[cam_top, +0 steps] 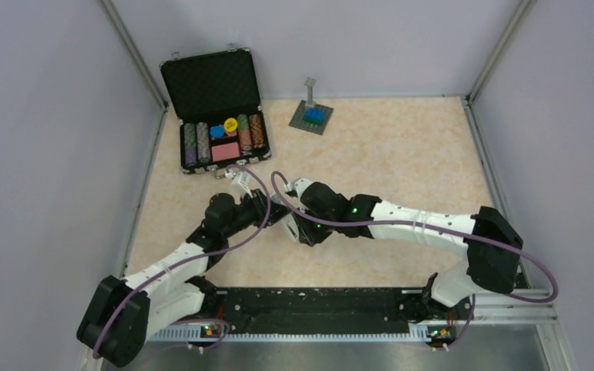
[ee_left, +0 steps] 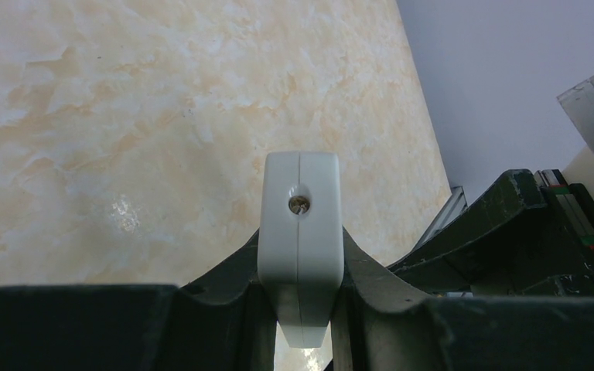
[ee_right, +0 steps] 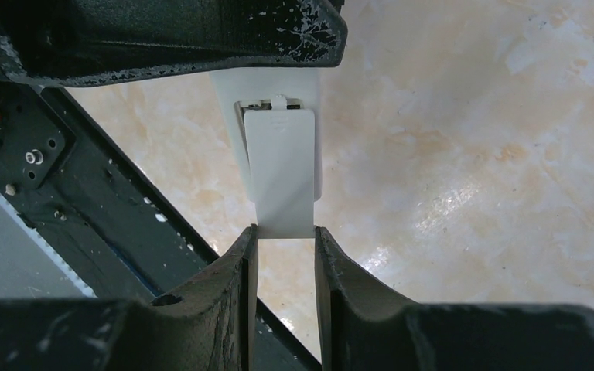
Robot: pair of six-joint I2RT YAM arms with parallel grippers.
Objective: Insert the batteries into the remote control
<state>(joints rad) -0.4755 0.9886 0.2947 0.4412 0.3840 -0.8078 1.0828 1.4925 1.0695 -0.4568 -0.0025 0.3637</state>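
Item: remote, held off the surface btwn both arms, cover being fitted.
L fingers (ee_left: pixel 371 274) clenched on remote (ee_left: pixel 299 224), pinching its front and back faces w/ the emitter end toward my L cam; I judge that's to brace it and leave the compartment open to the other arm. R fingers (ee_right: pixel 228 270) grasping cover plate (ee_right: pixel 282 178) by its near edge, plate flat on the remote's back, tab at the compartment lip, prob. for sliding shut. Batteries: not visible, can't tell if seated under the plate. All above tabletop (cam_top: pixel 402 154), mid-front; chip case (cam_top: pixel 215 116) well apart, rear L.
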